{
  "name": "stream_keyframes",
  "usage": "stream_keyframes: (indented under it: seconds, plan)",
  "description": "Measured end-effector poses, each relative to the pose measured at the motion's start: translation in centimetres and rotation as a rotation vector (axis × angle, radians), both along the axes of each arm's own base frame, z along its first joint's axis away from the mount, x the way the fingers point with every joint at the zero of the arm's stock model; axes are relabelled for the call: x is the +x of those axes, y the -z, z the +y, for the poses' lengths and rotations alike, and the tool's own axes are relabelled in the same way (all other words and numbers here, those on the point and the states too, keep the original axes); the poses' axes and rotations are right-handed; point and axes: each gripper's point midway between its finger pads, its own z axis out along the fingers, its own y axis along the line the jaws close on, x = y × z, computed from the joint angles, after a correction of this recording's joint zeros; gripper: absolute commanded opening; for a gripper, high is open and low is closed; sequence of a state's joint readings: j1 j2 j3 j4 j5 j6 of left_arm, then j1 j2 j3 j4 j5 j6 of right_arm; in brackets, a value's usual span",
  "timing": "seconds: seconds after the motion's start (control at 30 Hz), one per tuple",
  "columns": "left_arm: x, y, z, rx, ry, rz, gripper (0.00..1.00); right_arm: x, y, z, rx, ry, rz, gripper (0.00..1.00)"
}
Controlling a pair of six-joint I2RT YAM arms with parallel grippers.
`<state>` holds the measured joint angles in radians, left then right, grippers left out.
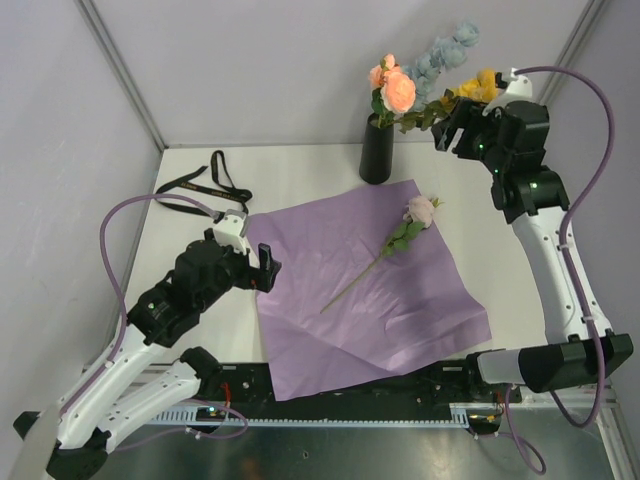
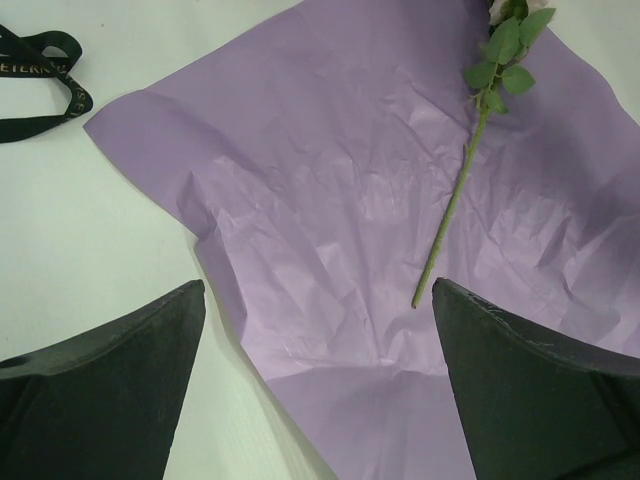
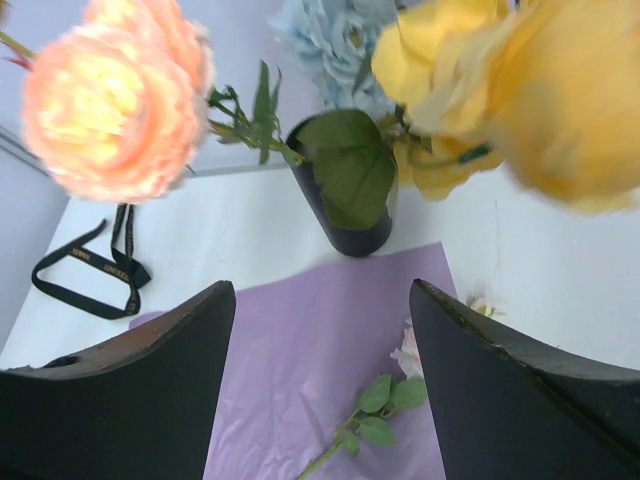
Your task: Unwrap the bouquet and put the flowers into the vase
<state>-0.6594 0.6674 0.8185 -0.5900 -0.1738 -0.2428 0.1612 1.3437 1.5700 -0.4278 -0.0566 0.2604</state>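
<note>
three kinds of flowers (image 1: pixel 398 90), peach, blue and yellow, upright in the black vase (image 1: pixel 377 155) at the back of the table (image 1: pixel 300 165). one pale rose (image 1: pixel 420 210) flat on the purple paper (image 1: pixel 400 300). black ribbon (image 1: pixel 205 180) loose, left of the vase. left gripper (image 2: pixel 318 300) spread wide over the paper's left edge, empty. right gripper (image 3: pixel 322 300) parted, empty, beside the yellow bloom (image 1: pixel 478 88).

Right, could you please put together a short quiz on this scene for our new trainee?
1. True or false: every flower already stands in the vase.
2. The loose pale pink rose lies on: A) the purple paper B) a plate C) a towel.
3. Which colours are the blooms in the vase?
Key: 1 false; 2 A; 3 peach-pink, pale blue, yellow.
</note>
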Motion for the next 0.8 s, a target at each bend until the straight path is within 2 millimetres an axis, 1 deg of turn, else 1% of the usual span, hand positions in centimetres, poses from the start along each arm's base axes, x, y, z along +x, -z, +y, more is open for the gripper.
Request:
stream_keyframes:
  seconds: [0.1,0.23,0.3,0.37,0.4,0.47,0.57,0.63,0.67,0.7,0.8]
  plan:
    - [0.0,0.0,0.0,0.0,0.0,0.0,1.0,-1.0,-2.2,-0.1,0.005,-0.008,-0.042,0.76]
    - [0.0,0.0,0.0,0.0,0.0,0.0,1.0,-2.9,-3.8,0.0,0.034,-0.025,-0.069,0.72]
    - [0.0,0.0,0.0,0.0,0.0,0.0,1.0,-4.2,-4.2,0.1,0.071,-0.031,-0.078,0.71]
    - [0.0,0.0,0.0,0.0,0.0,-0.001,1.0,-5.6,-3.3,0.5,0.12,-0.037,-0.068,0.68]
    - [0.0,0.0,0.0,0.0,0.0,-0.001,1.0,-6.2,-2.6,0.7,0.145,-0.037,-0.057,0.67]
    - [0.0,0.0,0.0,0.0,0.0,-0.001,1.0,-7.3,0.1,1.4,0.196,-0.036,-0.004,0.65]
    - [0.0,0.0,0.0,0.0,0.0,-0.001,1.0,-8.0,5.2,3.2,0.269,-0.022,0.118,0.64]
    - [0.0,-0.1,0.0,-0.001,0.0,-0.002,1.0,-8.3,9.5,4.5,0.31,0.012,0.233,0.64]
    - [0.0,-0.1,0.0,-0.002,0.0,-0.003,1.0,-8.5,12.0,4.9,0.332,0.055,0.309,0.64]
    - [-0.1,-0.1,0.1,-0.003,0.0,-0.004,1.0,-8.8,13.3,5.7,0.339,0.064,0.355,0.63]
    - [-0.1,-0.3,0.1,-0.006,0.0,-0.009,1.0,-9.3,17.1,7.3,0.379,0.15,0.487,0.62]
